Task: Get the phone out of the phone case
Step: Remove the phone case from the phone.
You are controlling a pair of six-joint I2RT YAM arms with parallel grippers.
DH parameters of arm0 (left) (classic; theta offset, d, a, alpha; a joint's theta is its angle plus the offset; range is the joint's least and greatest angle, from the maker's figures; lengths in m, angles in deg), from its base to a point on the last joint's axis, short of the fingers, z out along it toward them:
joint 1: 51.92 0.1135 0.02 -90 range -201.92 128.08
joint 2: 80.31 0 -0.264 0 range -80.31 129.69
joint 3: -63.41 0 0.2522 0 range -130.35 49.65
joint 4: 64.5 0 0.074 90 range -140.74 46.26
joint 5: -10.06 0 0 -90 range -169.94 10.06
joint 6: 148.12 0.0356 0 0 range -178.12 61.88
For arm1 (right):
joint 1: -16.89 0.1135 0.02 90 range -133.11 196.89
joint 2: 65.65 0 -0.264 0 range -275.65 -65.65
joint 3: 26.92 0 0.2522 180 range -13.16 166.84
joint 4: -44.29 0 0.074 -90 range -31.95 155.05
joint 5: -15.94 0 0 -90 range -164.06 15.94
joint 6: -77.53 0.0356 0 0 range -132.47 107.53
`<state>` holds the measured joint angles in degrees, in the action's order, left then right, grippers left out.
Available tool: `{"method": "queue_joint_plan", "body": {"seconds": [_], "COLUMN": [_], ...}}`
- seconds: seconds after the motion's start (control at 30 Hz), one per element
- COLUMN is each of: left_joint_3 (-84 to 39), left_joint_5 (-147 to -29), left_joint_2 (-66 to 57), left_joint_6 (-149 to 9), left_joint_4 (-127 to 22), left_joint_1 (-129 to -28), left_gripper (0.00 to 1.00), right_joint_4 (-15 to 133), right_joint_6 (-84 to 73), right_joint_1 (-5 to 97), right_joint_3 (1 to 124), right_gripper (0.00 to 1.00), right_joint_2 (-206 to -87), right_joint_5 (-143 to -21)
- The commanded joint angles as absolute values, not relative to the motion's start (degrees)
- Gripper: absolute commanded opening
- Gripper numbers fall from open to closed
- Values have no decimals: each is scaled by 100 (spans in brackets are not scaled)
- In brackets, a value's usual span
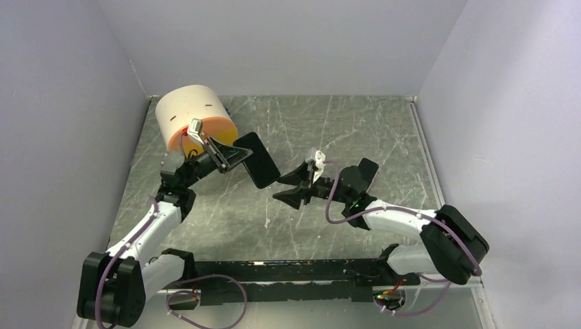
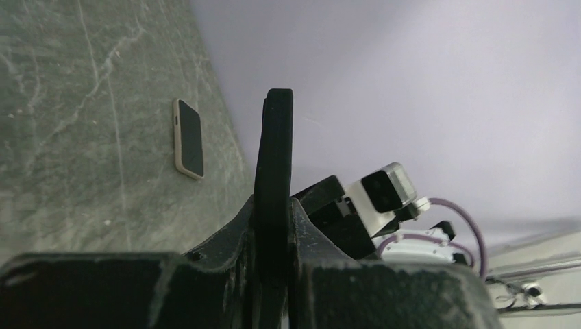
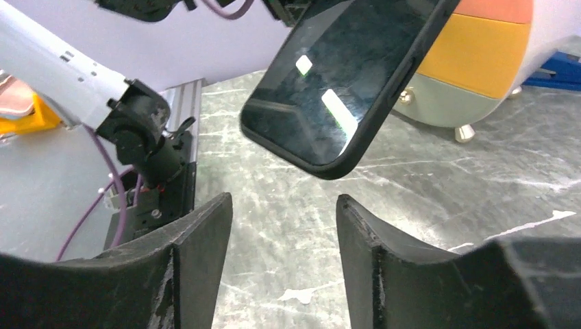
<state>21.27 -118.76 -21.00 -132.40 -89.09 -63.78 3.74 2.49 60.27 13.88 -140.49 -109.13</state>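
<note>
Black phone case (image 2: 274, 157), phone (image 3: 329, 75) inside: one, clamped edge-on in your left gripper (image 1: 235, 155), raised off the table (image 1: 329, 123). Your right gripper (image 3: 282, 202) gapes empty just beside it. One other handset (image 2: 188, 137) lies flat on the table.

Upper centre of the right wrist view: phone (image 3: 322, 75) screen, glossy glass with bright reflections; phone case (image 3: 409, 65), matt black, smooth, rubbery-looking. Lower edge: right gripper fingers (image 3: 199, 267), matt black plastic, finely grained. Across the middle: table (image 3: 438, 178), grey marbled sheet, scratched, faint sheen. Upper right: drum (image 3: 479, 48), smooth satin plastic, on shiny metal-looking feet (image 3: 466, 132).
</note>
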Motion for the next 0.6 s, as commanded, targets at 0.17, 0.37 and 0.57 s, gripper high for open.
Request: {"method": "queue_joint_plan", "body": {"seconds": [0.17, 0.37, 0.57], "left_joint_3": [930, 419, 197], "left_joint_5": [-13392, -14061, -14361], "left_joint_2": [-2300, -2355, -2430], "left_joint_6": [-11223, -10544, -10282], "left_joint_4": [-7289, -6605, -6388], "left_joint_1": [-6229, -6229, -6228], "left_gripper": [3, 3, 2], "right_joint_4": [2048, 2807, 3006], "right_joint_6": [-248, -730, -841], "right_joint_1": [5948, 5946, 5951], "right_joint_3": [2061, 2487, 2911], "right_gripper": [69, 69, 60], "right_joint_2": [-13433, -13462, -13737], "right_joint_5": [-12111, -12122, -12533]}}
